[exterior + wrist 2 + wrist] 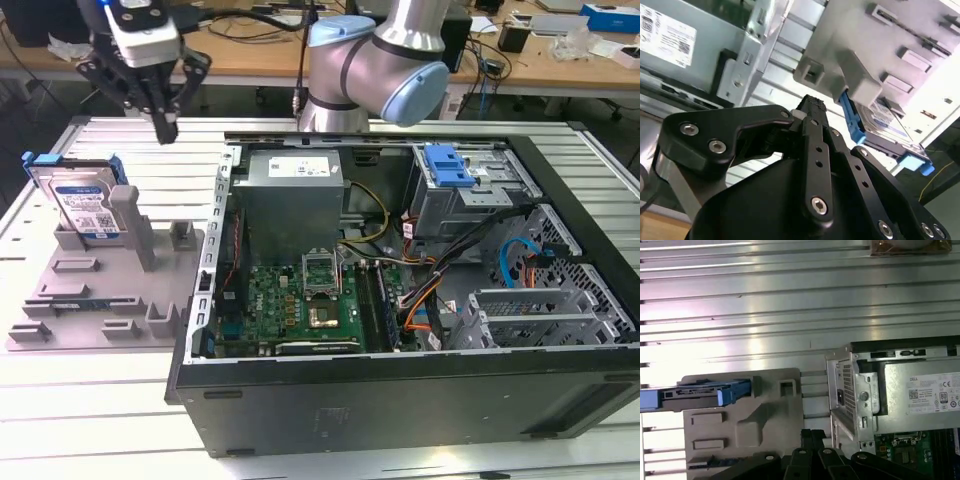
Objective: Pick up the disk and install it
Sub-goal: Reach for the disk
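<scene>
Across the ribbed metal table (100,400) lies an open black computer case (400,390), taking up most of the exterior view's right, with its inside exposed. Behind it rises the silver and pale blue robot arm (380,70). Inside the case, a grey power supply box (290,190) sits at the far side, a green motherboard (300,300) lies below it, and a blue latch panel (447,165) sits on the drive cage further to the exterior view's right.

Just beside the case, on the exterior view's left, a grey plastic fixture (90,300) rests flat on the table. The disk (85,205) stands on edge in a slot at the fixture's far end, its blue bracket framing it and a grey post close in front of it.

The gripper (165,128) hangs above the fixture, between disk and case, well clear of the disk. Its black fingers are pressed together, holding nothing, and point down at the table.
</scene>
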`<state>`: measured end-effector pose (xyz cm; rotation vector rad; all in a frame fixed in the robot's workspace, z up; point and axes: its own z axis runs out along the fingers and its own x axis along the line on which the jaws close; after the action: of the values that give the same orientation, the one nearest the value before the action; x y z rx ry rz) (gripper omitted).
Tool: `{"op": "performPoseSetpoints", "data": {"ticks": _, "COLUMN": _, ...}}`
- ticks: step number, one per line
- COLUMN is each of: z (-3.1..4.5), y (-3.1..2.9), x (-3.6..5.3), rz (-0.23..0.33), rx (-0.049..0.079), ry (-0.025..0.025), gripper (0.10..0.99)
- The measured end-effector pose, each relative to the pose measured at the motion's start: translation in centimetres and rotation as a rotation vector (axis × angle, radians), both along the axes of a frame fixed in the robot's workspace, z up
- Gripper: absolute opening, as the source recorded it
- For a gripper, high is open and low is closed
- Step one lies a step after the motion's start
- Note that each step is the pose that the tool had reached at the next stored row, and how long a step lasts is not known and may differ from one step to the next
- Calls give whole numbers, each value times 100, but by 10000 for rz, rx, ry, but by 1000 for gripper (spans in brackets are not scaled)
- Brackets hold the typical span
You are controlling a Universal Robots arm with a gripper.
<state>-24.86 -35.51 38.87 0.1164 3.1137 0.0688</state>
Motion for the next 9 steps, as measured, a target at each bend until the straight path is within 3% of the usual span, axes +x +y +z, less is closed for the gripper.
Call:
{"op": "performPoseSetpoints", "data": {"ticks": 4, "z": -11, "y": 80, "x": -185, "rz": 0, "rx": 0, "ry": -1, "gripper": 106}}
{"op": "performPoseSetpoints", "data": {"ticks": 8, "z": -30, "y": 224, "x": -511, "rz": 3, "rx": 0, "ry": 0, "gripper": 106}}
{"op": "performPoseSetpoints", "data": {"ticks": 9, "z": -33, "y": 243, "x": -554, "rz": 1, "rx": 0, "ry": -1, "gripper": 106}}
